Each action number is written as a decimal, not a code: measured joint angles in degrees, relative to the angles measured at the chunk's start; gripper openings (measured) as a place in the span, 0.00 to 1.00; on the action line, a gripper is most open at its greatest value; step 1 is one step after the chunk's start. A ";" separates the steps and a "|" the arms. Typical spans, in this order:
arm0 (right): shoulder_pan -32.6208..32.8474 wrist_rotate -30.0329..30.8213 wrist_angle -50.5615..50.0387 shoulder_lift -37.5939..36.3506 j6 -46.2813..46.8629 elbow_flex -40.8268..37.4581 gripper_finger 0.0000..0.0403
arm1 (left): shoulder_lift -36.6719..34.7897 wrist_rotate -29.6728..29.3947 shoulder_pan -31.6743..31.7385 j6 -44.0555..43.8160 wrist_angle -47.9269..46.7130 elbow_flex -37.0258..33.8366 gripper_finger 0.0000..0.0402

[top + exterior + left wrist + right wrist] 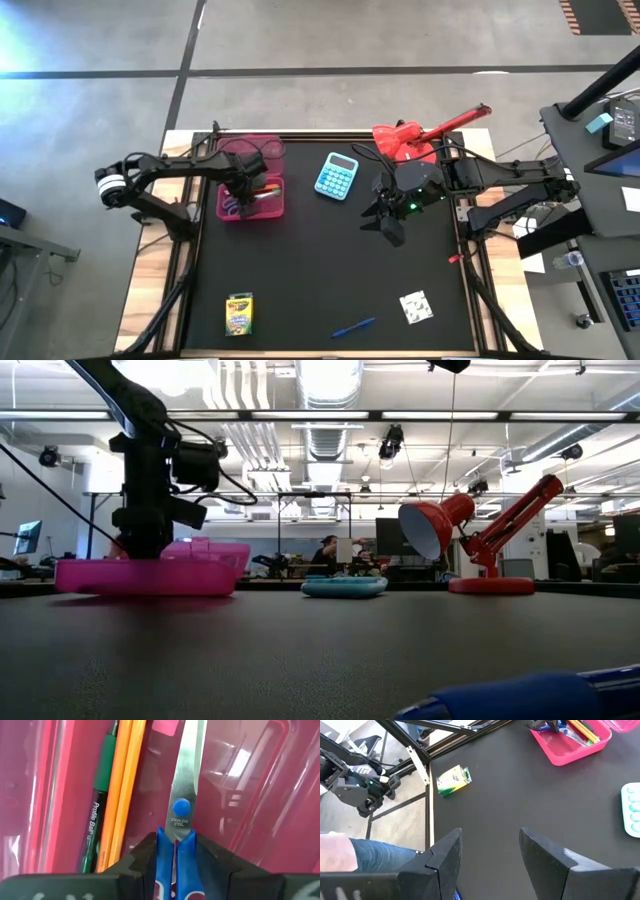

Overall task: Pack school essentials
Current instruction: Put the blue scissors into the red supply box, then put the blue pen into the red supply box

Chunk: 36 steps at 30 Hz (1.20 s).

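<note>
Blue-handled scissors (181, 827) between left pincer (175, 852) fingers.

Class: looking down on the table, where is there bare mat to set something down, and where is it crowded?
Free: the middle, between calculator and pen, and left of the crayon box. Crowded: the back, around the pink case, lamp and both grippers.
</note>
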 joint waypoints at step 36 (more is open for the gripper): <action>0.00 0.09 13.87 0.00 -1.05 0.02 0.46 | -24.33 -6.03 -15.34 -34.28 16.01 2.20 0.52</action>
